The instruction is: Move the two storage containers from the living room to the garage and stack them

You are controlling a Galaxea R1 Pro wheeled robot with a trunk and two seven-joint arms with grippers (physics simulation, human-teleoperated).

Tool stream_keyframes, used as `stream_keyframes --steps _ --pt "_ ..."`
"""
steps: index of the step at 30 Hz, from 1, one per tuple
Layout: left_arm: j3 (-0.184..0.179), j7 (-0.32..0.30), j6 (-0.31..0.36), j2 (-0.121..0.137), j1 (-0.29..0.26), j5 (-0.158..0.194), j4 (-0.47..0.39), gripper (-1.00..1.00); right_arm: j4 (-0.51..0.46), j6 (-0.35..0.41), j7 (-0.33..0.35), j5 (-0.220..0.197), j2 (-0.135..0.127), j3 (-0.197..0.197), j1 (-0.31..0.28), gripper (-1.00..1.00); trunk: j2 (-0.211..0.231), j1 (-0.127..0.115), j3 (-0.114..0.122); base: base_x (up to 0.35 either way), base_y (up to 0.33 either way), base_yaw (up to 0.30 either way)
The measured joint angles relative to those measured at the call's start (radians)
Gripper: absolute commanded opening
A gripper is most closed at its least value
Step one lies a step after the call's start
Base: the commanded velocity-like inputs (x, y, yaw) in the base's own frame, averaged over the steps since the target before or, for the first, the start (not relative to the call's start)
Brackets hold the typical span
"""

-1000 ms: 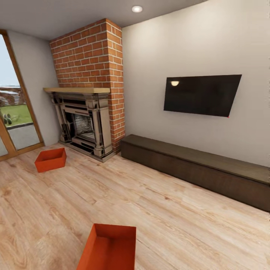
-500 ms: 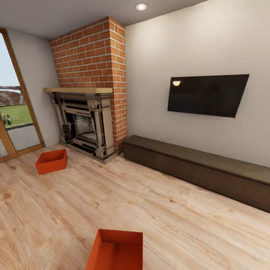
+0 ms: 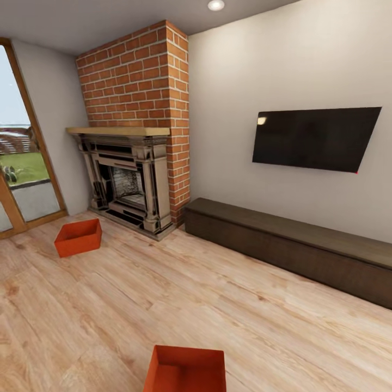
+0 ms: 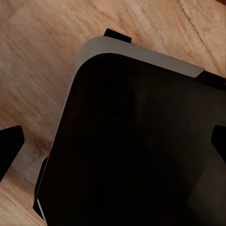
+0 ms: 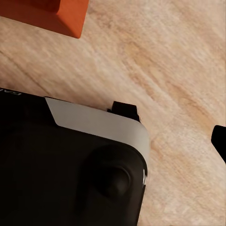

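Two orange-red storage containers stand on the light wood plank floor (image 3: 163,294) of the living room. One container (image 3: 79,237) sits at the far left, near the fireplace and the glass door. The other container (image 3: 186,369) lies close in front of me, cut off by the head view's lower edge; a corner of it (image 5: 52,14) shows in the right wrist view. My left gripper (image 4: 113,148) hangs open over my dark base (image 4: 136,141), its fingertips (image 4: 9,148) far apart. My right gripper (image 5: 113,146) also hangs beside the base, with one fingertip (image 5: 219,141) at the picture's edge.
A dark ornate fireplace (image 3: 128,182) under a red brick chimney (image 3: 136,76) stands at the back left. A long low dark bench (image 3: 294,245) runs along the right wall below a black TV (image 3: 314,139). A glass door (image 3: 22,174) is at the far left.
The whole head view has shifted: the room has slid to the right and the near container lower in the picture, so the camera moved. The containers themselves have not moved.
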Motion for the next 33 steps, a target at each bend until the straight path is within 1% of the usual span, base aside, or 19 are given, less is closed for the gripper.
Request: stream_keyframes --steps 5,16,25,33 --pt "0.000 0.000 0.000 0.000 0.000 0.000 0.000 1.00 0.000 0.000 0.000 0.000 0.000 -0.001 0.000 1.00 0.000 0.000 0.000 0.089 0.082 0.000" --pt "0.000 0.000 0.000 0.000 0.000 0.000 0.000 1.00 0.000 0.000 0.001 -0.003 -0.002 -0.001 0.000 1.00 0.000 0.000 0.000 0.011 0.008 -0.002" --pt "0.000 -0.001 0.000 0.000 0.000 0.000 0.000 1.00 0.000 0.001 0.000 -0.004 0.003 -0.003 0.000 1.00 0.000 0.000 0.000 0.000 0.000 -0.157" --pt "0.000 -0.001 0.000 0.000 0.000 0.000 0.000 1.00 0.000 0.004 0.003 -0.005 -0.001 -0.004 0.000 1.00 0.000 0.000 0.000 0.000 0.000 -0.018"
